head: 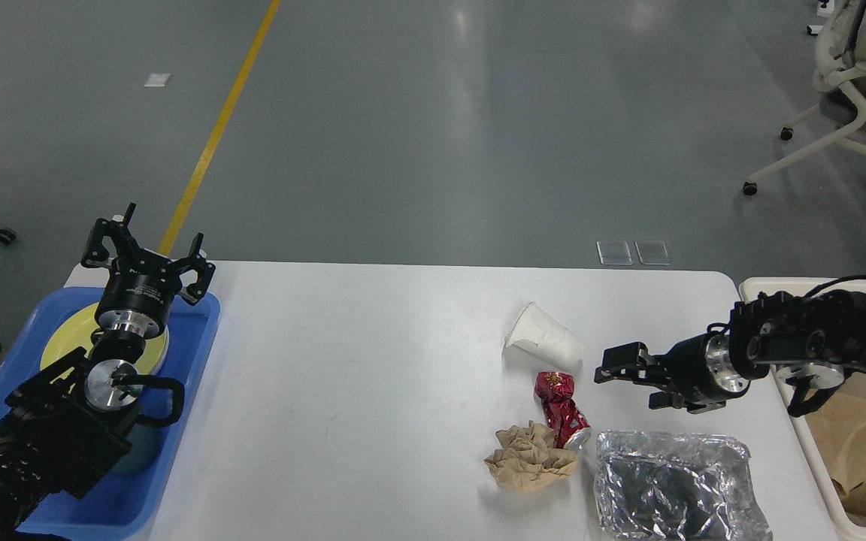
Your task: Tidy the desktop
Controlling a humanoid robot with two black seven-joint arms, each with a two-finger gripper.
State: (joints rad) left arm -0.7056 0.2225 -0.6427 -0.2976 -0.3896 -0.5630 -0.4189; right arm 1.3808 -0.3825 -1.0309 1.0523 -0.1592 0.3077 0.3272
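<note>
Head view of a two-armed robot at a desktop (373,391), the white rounded-corner surface that fills the near half of the scene. The right arm enters from the right edge and extends leftward, roughly level, above the desktop's right portion; the right gripper (623,379) points left with its two fingers parted and nothing between them, just right of a crushed red can (559,409) and near a white paper cup (544,338) lying on its side. The left arm rises from the near-left corner over a blue tray (200,353); the left gripper (146,252) points toward the far side, its fingers spread wide and empty. The tray, at the desktop's left edge, holds a yellow plate (61,342) and a dark teal mug (143,451), both partly hidden by the arm. At the right edge stands a cream-white bin (816,458) containing crumpled brown paper (865,451). On the desktop, a crumpled brown napkin (529,457) touches the can's near end, and a creased foil container (673,485) sits just right of both. Beyond lies a grey floor (433,128) with a yellow line (215,135), and a white wheeled chair (846,113) stands at far right.
</note>
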